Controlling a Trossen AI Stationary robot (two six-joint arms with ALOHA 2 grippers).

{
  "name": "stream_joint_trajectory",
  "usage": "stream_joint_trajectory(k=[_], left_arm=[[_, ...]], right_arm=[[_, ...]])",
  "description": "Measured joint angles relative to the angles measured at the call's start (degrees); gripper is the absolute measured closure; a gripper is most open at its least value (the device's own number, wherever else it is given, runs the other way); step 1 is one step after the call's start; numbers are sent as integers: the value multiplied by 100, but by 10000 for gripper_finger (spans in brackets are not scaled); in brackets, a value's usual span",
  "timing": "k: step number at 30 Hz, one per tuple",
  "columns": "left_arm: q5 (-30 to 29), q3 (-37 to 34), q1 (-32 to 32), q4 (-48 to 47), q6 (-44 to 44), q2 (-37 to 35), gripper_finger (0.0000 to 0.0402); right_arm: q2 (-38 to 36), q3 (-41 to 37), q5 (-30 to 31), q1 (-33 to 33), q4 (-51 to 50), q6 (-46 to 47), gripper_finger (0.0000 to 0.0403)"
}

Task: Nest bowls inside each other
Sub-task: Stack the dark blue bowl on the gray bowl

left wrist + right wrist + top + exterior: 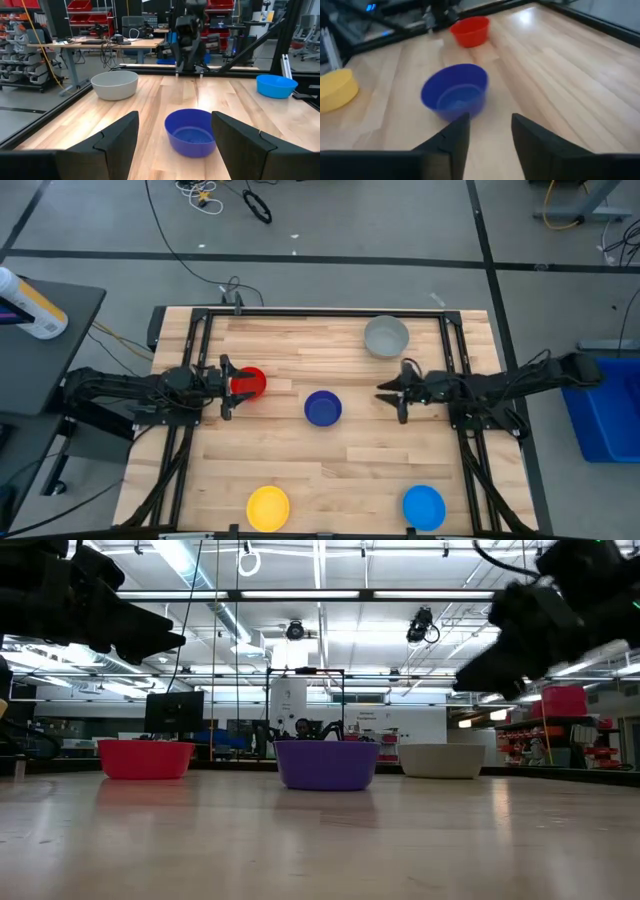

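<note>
Five bowls stand upright on the wooden table, each on its base. The red bowl (pixel 252 383) sits at the left. My left gripper (pixel 228 387) hovers open and level just above its left side, clear of it in the low view (pixel 130 635). The dark blue bowl (pixel 322 408) stands in the middle, ahead of both grippers (pixel 190 132) (pixel 455 92). My right gripper (pixel 395 392) hangs open above the table to its right, tilted slightly down, nothing between its fingers (pixel 490 122). The grey bowl (pixel 386 337) is at the far right, the yellow bowl (pixel 268 507) and lighter blue bowl (pixel 424 506) near the front edge.
A dark metal frame (pixel 330 311) runs along the table's far edge and down both sides by the arms' bases. Bare wood lies between the bowls. Off the table stand a grey side table with a bottle (pixel 30 305) at the left and a blue bin (pixel 605 410) at the right.
</note>
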Motion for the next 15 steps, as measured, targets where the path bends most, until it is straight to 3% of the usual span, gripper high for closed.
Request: stream_joint_trajectory(k=[5,15], left_arm=[[-83,2,-2,-2,8,0,145],[-108,2,-2,0,45,0,146]], right_arm=[[1425,1709,-198,-79,-1161,-410,219],[4353,4101,-1055,-311,-2663,-635,241]])
